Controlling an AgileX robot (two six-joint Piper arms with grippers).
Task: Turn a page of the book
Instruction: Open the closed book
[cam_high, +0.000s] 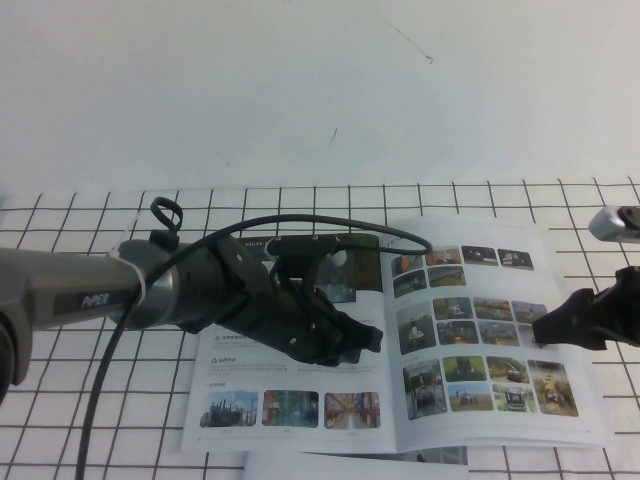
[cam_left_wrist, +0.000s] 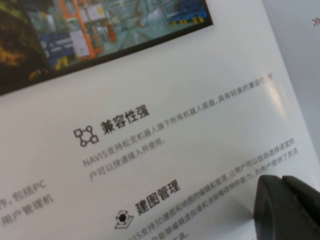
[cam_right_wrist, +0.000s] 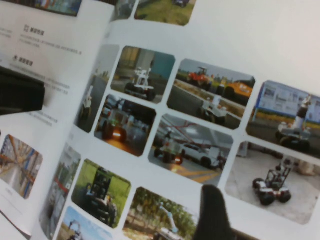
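Note:
The book (cam_high: 300, 420) lies open on the gridded table. Its left sheet (cam_left_wrist: 165, 100) carries a dark banner picture and text. The page (cam_high: 480, 330) on the right shows rows of small colour photos and also fills the right wrist view (cam_right_wrist: 200, 115). My left gripper (cam_high: 365, 338) is shut, its fingers (cam_left_wrist: 287, 207) together and resting on the left sheet near the spine. My right gripper (cam_high: 545, 328) reaches in over the page's outer edge. One finger (cam_right_wrist: 212, 210) lies on top of the page; the other is off to the right, clear of the sheet.
A second booklet's white edge (cam_high: 350, 465) sticks out under the book at the front. A grey metal part (cam_high: 612, 222) shows at the right edge. My left arm (cam_high: 90, 295) and its cable (cam_high: 100, 400) cross the table's left side.

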